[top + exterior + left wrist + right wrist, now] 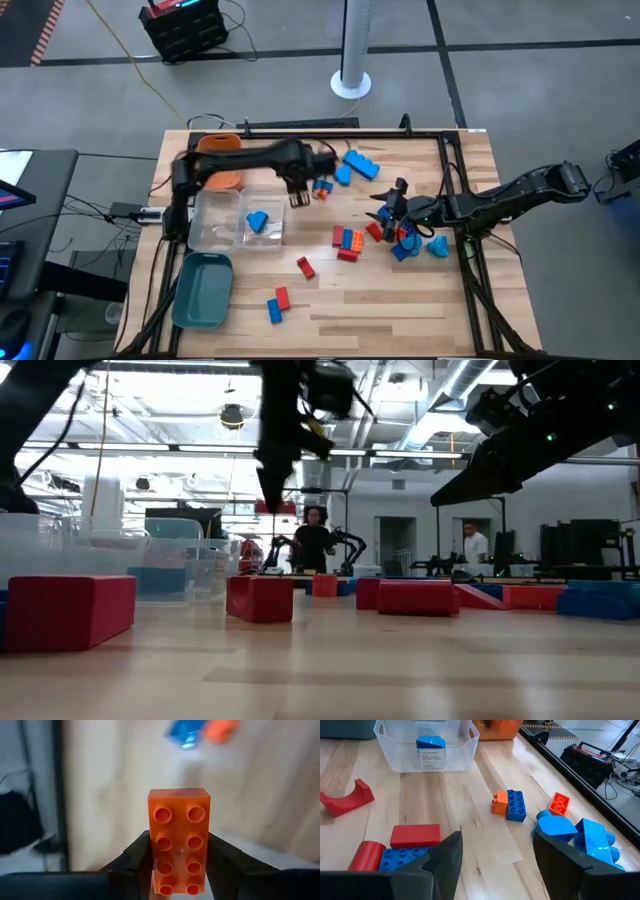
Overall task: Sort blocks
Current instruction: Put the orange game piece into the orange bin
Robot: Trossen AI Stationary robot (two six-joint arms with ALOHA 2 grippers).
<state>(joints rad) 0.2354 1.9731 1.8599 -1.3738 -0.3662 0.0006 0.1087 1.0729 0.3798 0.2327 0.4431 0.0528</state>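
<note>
Our left gripper [177, 870] was clamped on an orange brick [178, 841], both fingers against its long sides and the studs facing the wrist camera, lifted off the table [400, 300] just beside the clear tray [222, 225]. We judged the brick was held high so it could pass over the tray walls toward the orange tray [222, 170], the likely home for that colour.

Our right gripper [495, 855] hung with fingers apart and nothing between them, well above the cluster of red and blue bricks [347, 240] on the right half of the table.

One blue brick [257, 221] already lay in the clear tray; the teal tray [203, 290] sat nearer the front. Loose bricks were scattered mid-table, and a blue-and-orange pair [510, 804] lay between the arms, near any lowered path.
</note>
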